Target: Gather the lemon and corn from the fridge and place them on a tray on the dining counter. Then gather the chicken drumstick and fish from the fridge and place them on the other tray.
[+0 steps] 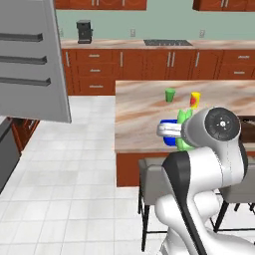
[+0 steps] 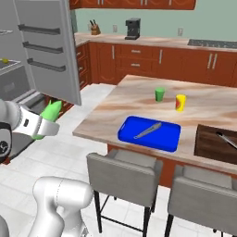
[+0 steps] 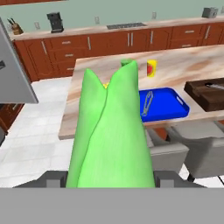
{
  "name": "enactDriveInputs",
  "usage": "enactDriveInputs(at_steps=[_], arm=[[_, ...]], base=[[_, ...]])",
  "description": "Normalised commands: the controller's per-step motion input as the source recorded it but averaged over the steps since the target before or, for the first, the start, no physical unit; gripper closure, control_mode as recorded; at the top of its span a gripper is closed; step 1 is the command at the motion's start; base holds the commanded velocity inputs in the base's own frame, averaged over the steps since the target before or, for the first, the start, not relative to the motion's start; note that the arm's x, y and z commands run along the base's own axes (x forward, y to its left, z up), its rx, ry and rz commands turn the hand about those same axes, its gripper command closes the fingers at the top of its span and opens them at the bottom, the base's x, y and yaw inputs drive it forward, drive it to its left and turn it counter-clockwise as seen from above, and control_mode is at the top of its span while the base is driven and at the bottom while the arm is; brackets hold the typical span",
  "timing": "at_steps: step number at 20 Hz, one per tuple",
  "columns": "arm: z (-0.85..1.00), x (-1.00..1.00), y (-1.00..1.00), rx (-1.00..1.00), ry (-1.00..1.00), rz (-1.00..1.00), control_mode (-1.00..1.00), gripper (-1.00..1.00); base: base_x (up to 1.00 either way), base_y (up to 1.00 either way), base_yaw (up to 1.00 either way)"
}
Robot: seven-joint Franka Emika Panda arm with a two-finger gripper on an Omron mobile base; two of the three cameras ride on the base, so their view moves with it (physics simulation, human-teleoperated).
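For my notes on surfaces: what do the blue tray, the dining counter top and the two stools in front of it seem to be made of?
The blue tray looks like glossy plastic: one saturated colour, raised rim. The dining counter top looks like polished marble or stone, beige with brown veins; it may be laminate. The stools show matte grey seats, perhaps fabric, on thin dark legs that look like metal.

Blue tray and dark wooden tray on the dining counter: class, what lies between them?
Nothing. In the right base view, bare marbled counter separates the blue tray from the dark wooden tray; the hand view agrees.
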Motion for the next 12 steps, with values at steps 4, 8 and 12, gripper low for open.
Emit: enactDriveInputs(at_steps=[4,8,12], arm=[[0.00,0.00,0.00,0.00,0.00,0.00,1.00,1.00],[0.00,0.00,0.00,0.00,0.00,0.00,1.00,1.00],[0.00,0.00,0.00,0.00,0.00,0.00,1.00,1.00]], base=[[0.21,-0.65,-0.13],[0.39,-0.60,-0.11],[0.52,-0.52,-0.08]])
